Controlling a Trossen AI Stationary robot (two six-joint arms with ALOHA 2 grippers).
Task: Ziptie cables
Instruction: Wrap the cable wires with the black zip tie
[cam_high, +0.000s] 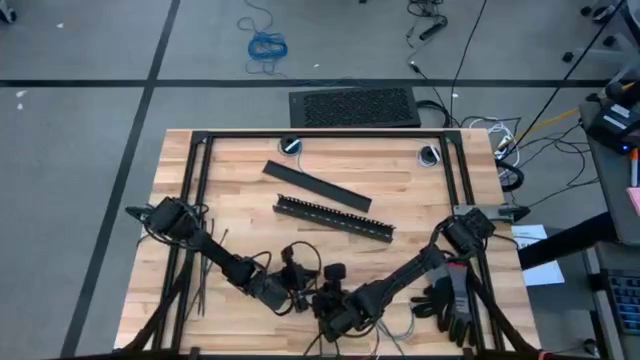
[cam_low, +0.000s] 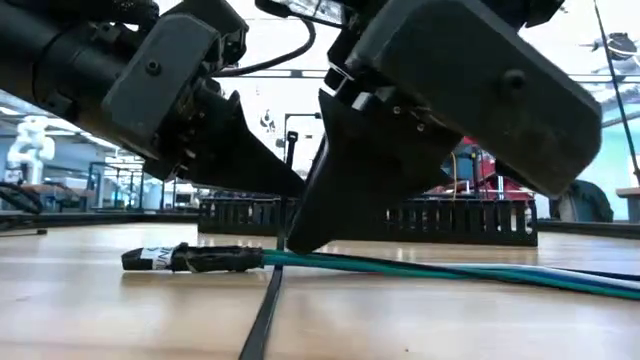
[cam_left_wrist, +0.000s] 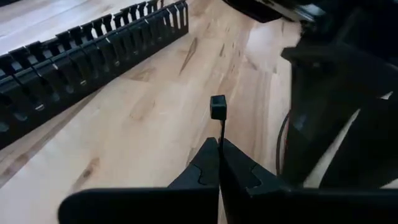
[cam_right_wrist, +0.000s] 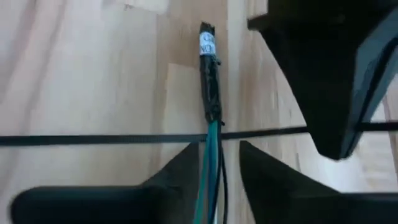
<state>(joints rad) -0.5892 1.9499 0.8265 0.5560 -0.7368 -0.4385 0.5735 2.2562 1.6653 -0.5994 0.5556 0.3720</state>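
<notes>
Currently, from my remote station, I log the following items.

Left gripper (cam_left_wrist: 219, 163): at the near middle of the table, fingers pinched together on a ziptie (cam_left_wrist: 218, 118). The strip stands up between the fingertips, its square head at the free end, above bare wood.

Right gripper (cam_right_wrist: 214, 163): just beside the left one, also at the near middle. Its fingers are parted, one on each side of the cables (cam_right_wrist: 209, 162), with a gap showing on either side; I see no clamping.

Cables: a bundle of green, blue and pale wires lying flat on the table (cam_high: 400, 165), one end bound in black tape with a small white label (cam_right_wrist: 207, 41). In the low view the bundle runs across the wood beneath both grippers. A thin black strip passes under it at a right angle, just behind the taped end.

Spare zipties (cam_high: 200, 278): several thin black strips lying by the left arm, near the table's left rail.

Slotted bar (cam_high: 333, 218): mid-table, well apart from the grippers. A flat black bar (cam_high: 315, 186) lies just beyond it.

Black gloves (cam_high: 450, 305): near the right arm, at the table's near right.
</notes>
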